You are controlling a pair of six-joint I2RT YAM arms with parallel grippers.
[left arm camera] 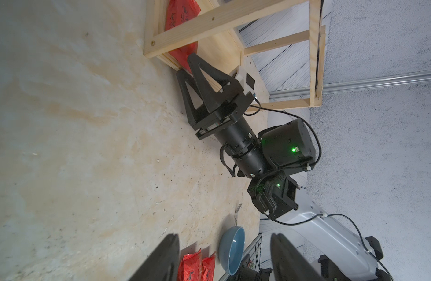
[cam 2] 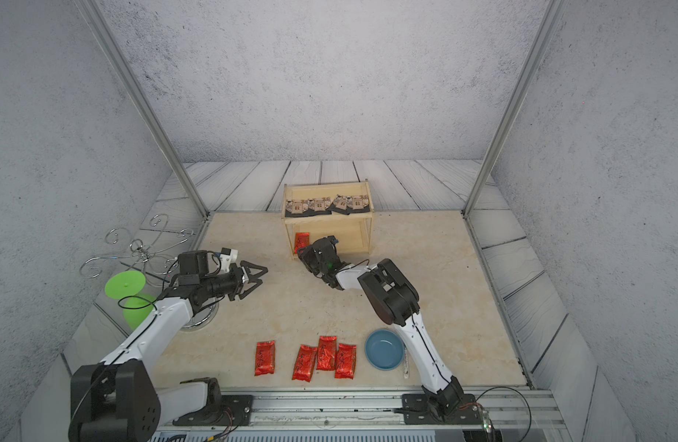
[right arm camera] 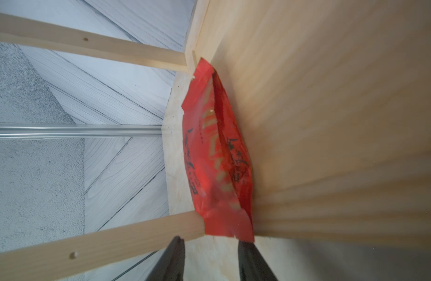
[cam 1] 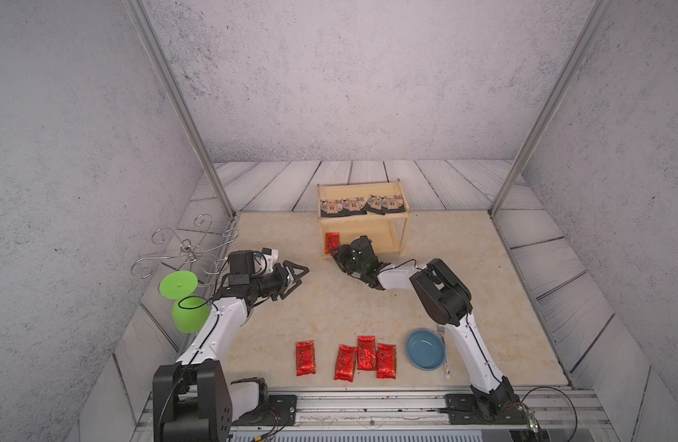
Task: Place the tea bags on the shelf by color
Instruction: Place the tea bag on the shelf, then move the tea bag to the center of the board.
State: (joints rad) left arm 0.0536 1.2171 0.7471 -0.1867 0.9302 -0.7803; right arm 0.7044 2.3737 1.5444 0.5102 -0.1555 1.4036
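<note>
I count nine tea bags in all. Four black tea bags (cam 1: 352, 206) lie in a row across the top tier of the shelf (cam 1: 364, 219), their edges overlapping. One shelved red tea bag (cam 1: 332, 243) sits on the bottom tier, at its left end as both top views show it, close against the end rail. Four loose red tea bags (cam 1: 345, 362) lie on the tabletop (cam 1: 329, 306) near the front edge. One is off by itself and three are bunched together, touching or overlapping.

My right hand (right arm camera: 210, 242) is at the open front of the bottom tier. Its fingers are parted and nothing is between them. The shelved red tea bag lies just past the fingertips, and I cannot tell whether its near corner touches one of them. My left hand (cam 1: 304, 276) hovers over bare tabletop to the left of the shelf, well apart from it, fingers spread wide and holding nothing.

I also see one blue bowl (cam 1: 425, 349) with one fork (cam 1: 447, 367) just beside it, next to the right arm. At the left edge are one green cup (cam 1: 190, 315), one green lid (cam 1: 178, 284) and one wire stand (cam 1: 188, 250).
</note>
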